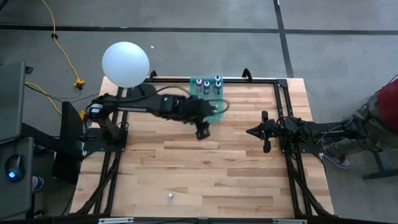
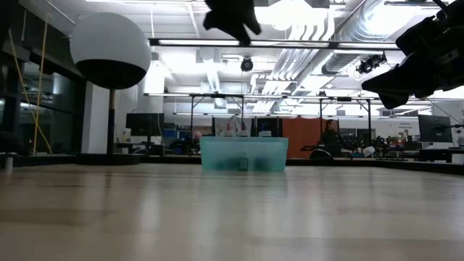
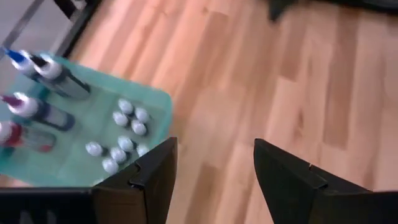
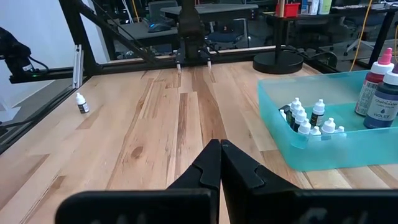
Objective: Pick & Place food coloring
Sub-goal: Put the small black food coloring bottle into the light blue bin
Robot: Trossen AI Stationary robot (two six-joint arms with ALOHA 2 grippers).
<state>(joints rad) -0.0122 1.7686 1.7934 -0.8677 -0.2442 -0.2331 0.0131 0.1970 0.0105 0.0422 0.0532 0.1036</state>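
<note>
A teal tray stands at the table's far middle and holds the food coloring: several tiny white-capped bottles and a few larger ones upright along one wall. One tiny bottle stands alone near the table's front edge, also seen in the right wrist view. My left gripper hangs open and empty in the air just in front of the tray, slanting down, bare table between its fingers. My right gripper is shut with nothing in it, level above the table's right side.
A big white ball on a stand sits on the table near its far left corner. Black frame rails run along the table's sides. A person is at the right edge of the picture. Bare wood lies between the tray and the lone bottle.
</note>
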